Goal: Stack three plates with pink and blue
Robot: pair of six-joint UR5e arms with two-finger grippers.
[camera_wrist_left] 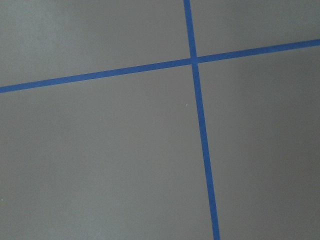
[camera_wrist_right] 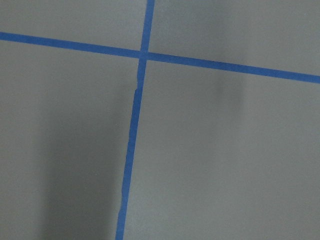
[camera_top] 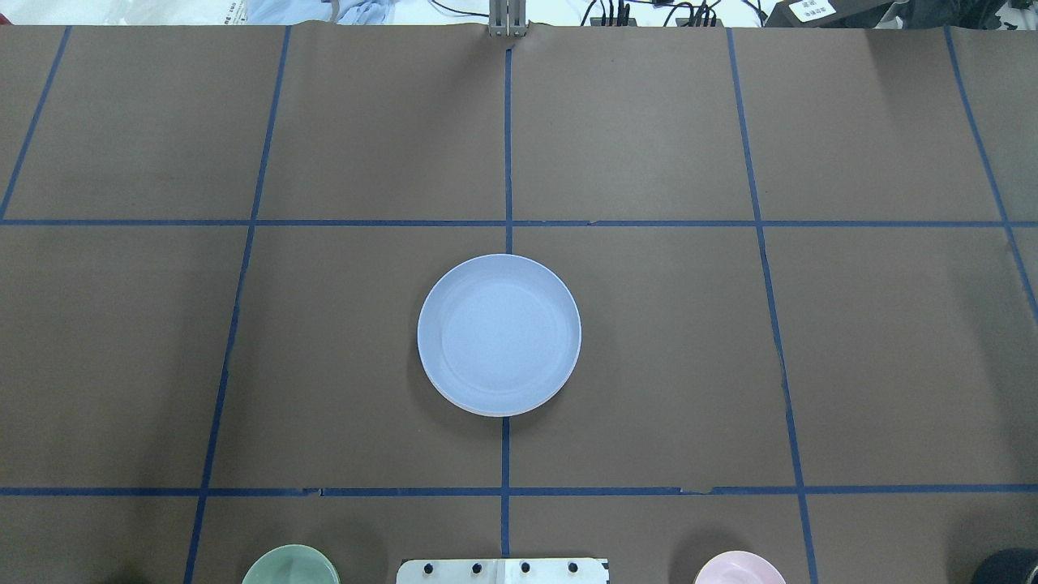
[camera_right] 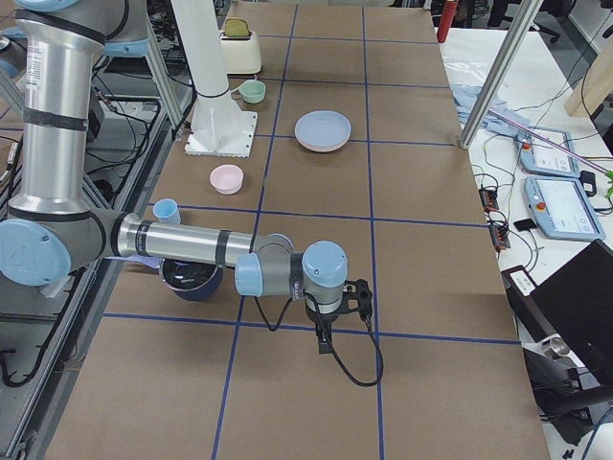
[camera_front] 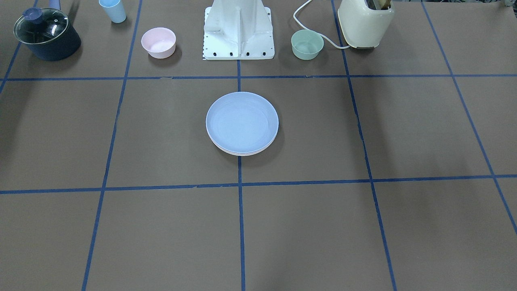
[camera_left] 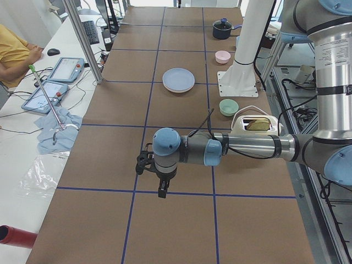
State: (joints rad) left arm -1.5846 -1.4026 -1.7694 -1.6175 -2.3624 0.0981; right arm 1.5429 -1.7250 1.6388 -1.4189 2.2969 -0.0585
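Note:
The light blue plate (camera_front: 242, 121) lies on top of a stack at the table's middle, and also shows in the overhead view (camera_top: 499, 332). Thin pale rims (camera_front: 242, 154) of plates under it show at its near edge; I cannot tell their colours apart. The pink and cream-white plates show nowhere else. My left gripper (camera_left: 163, 190) hangs over bare table far from the stack, seen only in the exterior left view. My right gripper (camera_right: 326, 343) hangs likewise at the other end, seen only in the exterior right view. I cannot tell whether either is open or shut. Both wrist views show only brown table and blue tape.
Along the robot's side stand a dark pot with a glass lid (camera_front: 46, 34), a small light blue cup (camera_front: 113, 10), a small pink bowl (camera_front: 158, 42), the white robot base (camera_front: 238, 32), a small green bowl (camera_front: 307, 44) and a cream toaster (camera_front: 365, 22).

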